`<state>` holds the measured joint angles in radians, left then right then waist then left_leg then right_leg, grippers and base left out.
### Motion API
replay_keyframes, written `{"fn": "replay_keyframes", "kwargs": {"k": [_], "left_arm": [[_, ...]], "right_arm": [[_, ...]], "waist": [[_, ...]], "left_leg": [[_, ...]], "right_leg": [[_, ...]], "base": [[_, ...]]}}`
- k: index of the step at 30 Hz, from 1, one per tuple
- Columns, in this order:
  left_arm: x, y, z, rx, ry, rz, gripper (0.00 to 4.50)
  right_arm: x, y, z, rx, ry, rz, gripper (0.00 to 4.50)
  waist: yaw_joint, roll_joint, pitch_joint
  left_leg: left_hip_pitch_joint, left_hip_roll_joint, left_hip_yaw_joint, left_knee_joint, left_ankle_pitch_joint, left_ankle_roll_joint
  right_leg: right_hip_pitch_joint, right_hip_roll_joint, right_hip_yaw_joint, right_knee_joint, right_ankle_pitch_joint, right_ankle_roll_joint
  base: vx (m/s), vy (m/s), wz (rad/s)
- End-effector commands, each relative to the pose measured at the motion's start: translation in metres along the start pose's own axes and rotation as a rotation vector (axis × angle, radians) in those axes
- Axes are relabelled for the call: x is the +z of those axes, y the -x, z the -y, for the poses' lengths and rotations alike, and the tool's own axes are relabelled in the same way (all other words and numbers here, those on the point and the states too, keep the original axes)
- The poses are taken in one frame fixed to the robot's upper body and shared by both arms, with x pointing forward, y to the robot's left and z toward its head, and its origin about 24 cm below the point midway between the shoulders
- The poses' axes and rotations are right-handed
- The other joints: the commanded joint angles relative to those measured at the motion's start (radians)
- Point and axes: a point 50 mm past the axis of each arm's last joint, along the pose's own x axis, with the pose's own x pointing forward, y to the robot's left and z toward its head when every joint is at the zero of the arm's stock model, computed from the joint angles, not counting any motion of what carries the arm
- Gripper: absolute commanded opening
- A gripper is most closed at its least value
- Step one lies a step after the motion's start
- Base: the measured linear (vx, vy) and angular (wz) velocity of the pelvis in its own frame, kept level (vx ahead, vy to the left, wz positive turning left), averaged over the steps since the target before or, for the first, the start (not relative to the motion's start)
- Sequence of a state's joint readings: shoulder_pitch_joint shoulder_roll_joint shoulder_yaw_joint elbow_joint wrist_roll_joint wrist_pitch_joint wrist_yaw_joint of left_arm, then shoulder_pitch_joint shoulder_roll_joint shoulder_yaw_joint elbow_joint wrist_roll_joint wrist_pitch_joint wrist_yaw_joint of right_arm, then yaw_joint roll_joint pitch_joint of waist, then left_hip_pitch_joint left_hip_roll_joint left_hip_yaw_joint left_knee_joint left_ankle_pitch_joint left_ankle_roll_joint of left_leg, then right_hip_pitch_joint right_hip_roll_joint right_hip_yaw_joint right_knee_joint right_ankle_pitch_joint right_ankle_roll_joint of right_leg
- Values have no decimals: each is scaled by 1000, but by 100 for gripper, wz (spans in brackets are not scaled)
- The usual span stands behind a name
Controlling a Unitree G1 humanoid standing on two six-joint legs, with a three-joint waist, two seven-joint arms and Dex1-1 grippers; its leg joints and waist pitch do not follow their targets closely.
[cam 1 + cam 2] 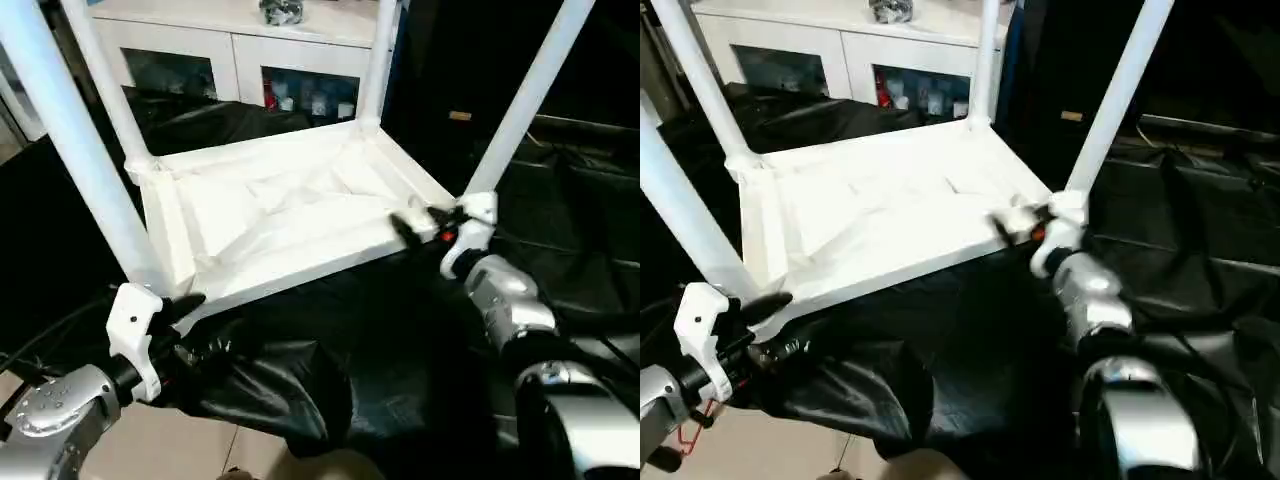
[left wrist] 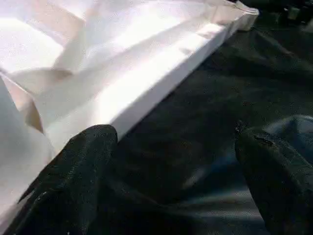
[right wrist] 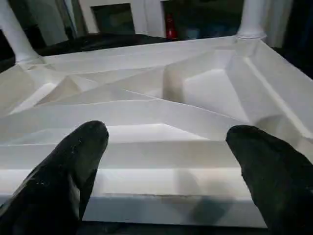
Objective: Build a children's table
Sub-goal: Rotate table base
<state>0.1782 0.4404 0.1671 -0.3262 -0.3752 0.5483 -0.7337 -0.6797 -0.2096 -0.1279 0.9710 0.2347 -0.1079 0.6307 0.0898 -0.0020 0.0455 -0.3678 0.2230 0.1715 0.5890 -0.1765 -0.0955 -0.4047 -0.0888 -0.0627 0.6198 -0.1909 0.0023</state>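
Note:
The white tabletop [image 1: 280, 220] lies upside down on black cloth, ribbed underside up. Four white legs stand in its corner sockets: front-left leg [image 1: 70, 140], back-left leg [image 1: 105, 80], back-right leg [image 1: 378, 60], front-right leg [image 1: 525, 100]. My left gripper [image 1: 200, 325] is open at the front-left corner, just outside the rim; its fingers [image 2: 73, 181] straddle cloth beside the tabletop's edge [image 2: 146, 83]. My right gripper [image 1: 420, 225] is open at the front-right corner beside that leg's socket. Its fingers [image 3: 68, 171] frame the near rim [image 3: 161, 181], with nothing held.
A white cabinet [image 1: 240, 50] with glass doors stands right behind the tabletop. Black cloth [image 1: 380, 350] drapes over the work surface and hangs off its near edge above a beige floor [image 1: 180, 440]. Dark furniture [image 1: 580, 150] sits at the right.

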Motion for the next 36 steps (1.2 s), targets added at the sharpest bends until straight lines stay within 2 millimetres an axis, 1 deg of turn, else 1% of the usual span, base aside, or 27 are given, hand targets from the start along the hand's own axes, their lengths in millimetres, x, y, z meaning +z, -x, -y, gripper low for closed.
{"fn": "replay_keyframes", "kwargs": {"k": [1,2,3,5,8,9,11,12,13,14,15,16,17,18,19,20,21,22,23,25,27,29,30,31,33,35,36], "left_arm": [[-2,0,-1,-23,27,-26,444],[-3,1,-2,-14,48,-33,444],[-3,2,-3,-5,53,-33,444],[-3,2,-4,0,55,-35,444],[-2,5,-6,32,44,-34,444],[-3,5,-6,32,51,-40,444],[-3,6,-6,26,53,-52,444],[-9,85,-17,41,56,-64,444],[-4,112,-18,50,18,-59,444],[-2,116,-18,57,4,-52,444],[1,117,-19,76,-22,-31,444],[1,117,-19,76,-22,-31,444],[1,113,-20,77,-30,-23,444],[-5,96,-22,84,-38,10,444],[-5,78,-18,60,-31,49,444],[-2,62,-12,29,-15,92,444],[1,46,-5,-15,5,120,444],[1,43,-3,-25,9,122,444],[0,28,7,-85,27,131,444],[-4,21,7,-86,18,123,444],[-8,16,-6,-2,-6,109,444],[-9,17,-12,24,-1,106,444],[-10,17,-14,26,-10,104,444],[-7,17,-18,-14,4,98,444],[-6,17,-19,-46,12,93,444],[-6,17,-19,-65,17,85,444],[-7,18,-25,-40,11,83,444]], "right_arm": [[0,2,1,1,10,-8,450],[-2,4,1,-1,12,-15,450],[-4,5,0,3,17,-22,450],[-5,6,-1,7,21,-26,450],[-11,9,-2,5,54,-65,450],[-13,10,0,-7,67,-81,450],[-15,11,1,-17,82,-96,450],[-16,12,0,-10,82,-96,450],[-15,12,-1,-2,79,-93,450],[-15,12,-2,3,77,-92,450],[-15,12,-3,15,74,-89,450],[-15,12,-3,15,74,-89,450],[-15,11,-5,22,73,-88,450],[-15,9,-8,35,76,-87,450],[-15,8,-11,40,79,-86,450],[-14,7,-12,44,79,-83,450],[-14,6,-13,45,82,-82,450],[-14,6,-13,46,83,-82,450],[-13,6,-14,48,88,-81,450],[-12,6,-15,56,90,-78,450],[-11,7,-16,67,99,-82,450],[-11,8,-15,68,102,-84,450],[-11,8,-15,69,103,-86,450],[-12,9,-16,73,103,-88,450],[-13,9,-16,76,104,-90,450],[-13,9,-17,83,104,-90,450],[-13,8,-21,101,101,-89,450]], "waist": [[-1,5,-56],[-1,7,-57],[-1,5,-56],[-2,5,-56],[-2,6,-57],[-2,8,-55],[-3,6,-54],[-1,3,-57],[-30,6,-46],[-37,14,-49],[-40,12,-47],[-29,7,-45],[-29,7,-45],[-18,6,-34],[-16,5,-34],[-7,18,-38],[-4,18,-40],[-1,23,-44],[-2,20,-45],[-6,13,-48],[-12,8,-52],[-16,6,-54],[-21,1,-55],[-22,1,-56],[-23,5,-58],[-25,6,-56],[-26,7,-56]], "left_leg": [[10,-1,12,-71,-256,26],[10,-1,11,-71,-255,24],[9,-1,11,-71,-253,25],[8,-1,10,-72,-246,24],[9,-1,10,-72,-253,22],[9,-1,10,-72,-257,17],[8,-2,10,-73,-267,14],[5,-5,7,-69,-254,16],[-29,-6,-4,-86,-270,7],[-19,-4,-5,-87,-289,3],[12,1,2,-81,-334,13],[23,4,7,-78,-354,17],[23,4,7,-78,-354,17],[27,5,8,-84,-415,22],[24,5,7,-85,-421,19],[25,7,4,-87,-409,3],[26,9,5,-87,-393,-11],[21,7,4,-87,-364,-23],[20,6,6,-86,-358,-24],[14,1,6,-82,-330,-22],[12,-3,7,-76,-291,-6],[9,-6,8,-73,-264,0],[5,-6,7,-73,-248,4],[6,-6,6,-73,-241,8],[12,-7,9,-69,-223,19],[12,-4,9,-71,-234,21],[15,-3,10,-71,-247,22]], "right_leg": [[38,-25,33,-69,-189,-212],[39,-25,32,-67,-185,-212],[40,-25,32,-68,-178,-210],[42,-25,32,-68,-169,-210],[43,-27,32,-70,-181,-208],[41,-26,32,-70,-190,-207],[42,-27,32,-71,-205,-203],[45,-35,34,-70,-205,-207],[59,-40,26,-69,-271,-177],[56,-35,23,-77,-304,-160],[32,-18,24,-91,-292,-161],[25,-13,32,-90,-243,-191],[25,-13,32,-90,-243,-191],[16,-15,36,-93,-309,-193],[19,-18,38,-93,-336,-183],[21,-23,43,-89,-344,-170],[21,-23,46,-84,-312,-175],[29,-22,48,-77,-265,-179],[31,-20,48,-77,-250,-179],[39,-19,48,-73,-214,-179],[44,-20,50,-74,-197,-170],[47,-21,51,-73,-189,-172],[50,-21,50,-72,-178,-178],[49,-20,49,-72,-177,-180],[44,-18,50,-68,-143,-203],[43,-16,48,-66,-129,-220],[42,-15,48,-66,-132,-224]], "base": [[0,0,0],[0,0,0],[0,0,0],[0,0,0],[0,0,0],[0,0,0],[0,0,0],[0,0,0],[12,-8,-19],[0,0,0],[0,0,0],[0,0,0],[0,0,0],[0,0,0],[0,0,0],[0,0,0],[0,0,0],[0,0,0],[0,0,0],[0,0,0],[0,0,0],[0,0,0],[0,0,0],[0,0,0],[0,0,0],[0,0,0],[0,0,0]]}}
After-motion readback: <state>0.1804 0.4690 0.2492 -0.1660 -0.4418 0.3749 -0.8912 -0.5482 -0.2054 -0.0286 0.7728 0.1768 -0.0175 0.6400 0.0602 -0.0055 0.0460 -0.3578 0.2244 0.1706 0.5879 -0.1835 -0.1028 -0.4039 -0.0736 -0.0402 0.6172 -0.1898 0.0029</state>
